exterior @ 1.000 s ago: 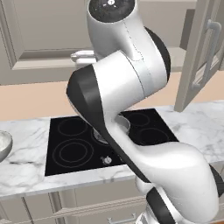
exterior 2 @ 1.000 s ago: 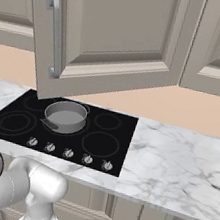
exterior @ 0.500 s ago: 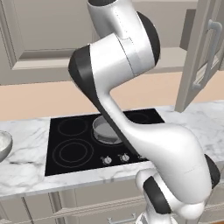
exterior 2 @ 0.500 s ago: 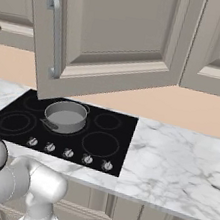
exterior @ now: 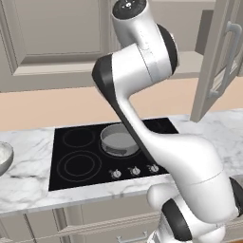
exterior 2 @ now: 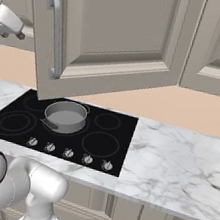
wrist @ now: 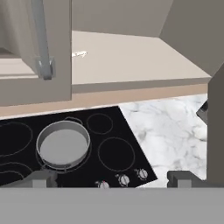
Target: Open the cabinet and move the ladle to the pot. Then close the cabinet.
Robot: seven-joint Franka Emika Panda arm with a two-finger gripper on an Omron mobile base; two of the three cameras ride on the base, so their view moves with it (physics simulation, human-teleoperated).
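Note:
The cabinet stands with one door (exterior 2: 109, 36) swung wide open over the stove; its silver bar handle (exterior 2: 53, 36) faces the room. That open door (exterior: 216, 61) is also at the right of the left base view. In the hand view the bare shelf (wrist: 140, 57) shows, and the small pale ladle (wrist: 79, 54) lies on it, just past the shut door's handle (wrist: 41, 39). Below, the grey pot (wrist: 63, 144) (exterior: 116, 140) (exterior 2: 65, 116) sits on the middle burner. My gripper (wrist: 109, 180) is open and holds nothing, well short of the shelf, facing it.
The black cooktop (exterior: 71, 166) with several front knobs is set in a marble counter (exterior 2: 174, 163). A whitish bowl (exterior: 2, 159) rests at the counter's far left. The open door's edge (wrist: 215, 109) stands close on the right of the hand view.
The arm has straightened and swung upward, uncovering the pot in the left base view. The hand has come in at the left edge of the right base view. The gripper stays open.

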